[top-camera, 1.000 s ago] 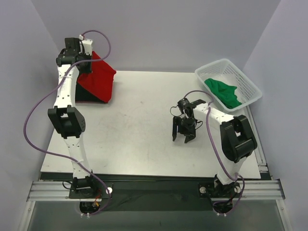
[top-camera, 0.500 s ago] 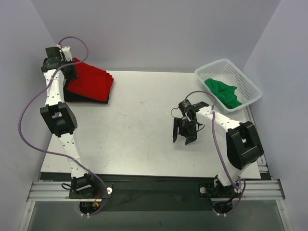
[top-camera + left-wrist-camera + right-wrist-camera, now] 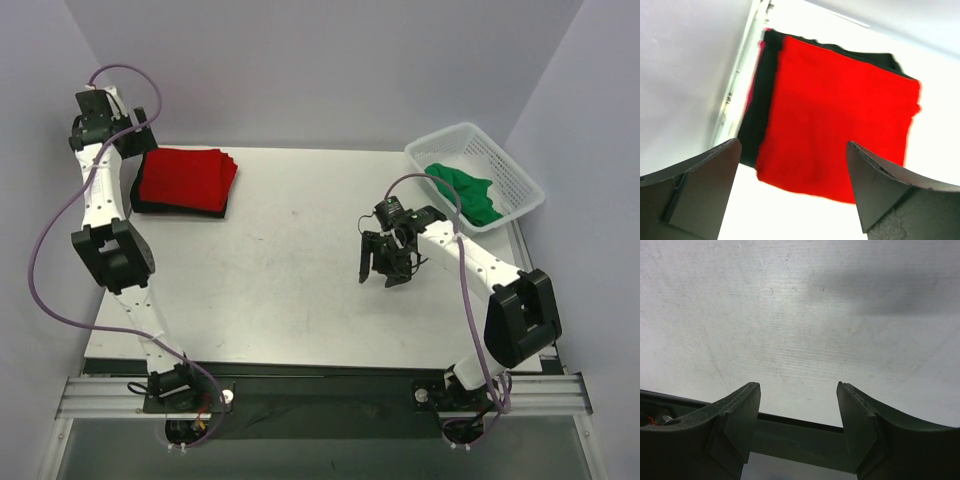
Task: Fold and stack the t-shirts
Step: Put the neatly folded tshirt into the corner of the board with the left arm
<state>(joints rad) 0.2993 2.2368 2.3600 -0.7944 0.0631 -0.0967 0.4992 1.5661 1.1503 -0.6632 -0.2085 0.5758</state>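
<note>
Pale lilac walls close in a white desk on three sides, with a metal rail along the edge nearest the arm bases.

The red t-shirt lies folded flat as a neat rectangle. It sits on top of the black t-shirt, which shows as a dark band along the red t-shirt's left and near edges. The left claw hangs at the far left corner of the red t-shirt. In the wrist view its fingers stand as wide apart as they go, with nothing between them, and the red cloth lies below. A purple cable loops out from the left arm, left of the red t-shirt.

Well to the right of the red t-shirt and nearer the rail, the right claw points down over bare desk. Its jaws are partly open and hold nothing. The scuffed surface and the desk's near edge show between them in the wrist view.

Farthest right of the red t-shirt, a white mesh basket holds the green t-shirt, crumpled in a heap.

A second ago the left claw was pinched on the red t-shirt, holding it up in a peak above the black one. Since then the cloth has been laid down and let go, and the claw has opened and drawn back to the left. The right claw has risen a little, and its arm's elbow has swung out to the right.
</note>
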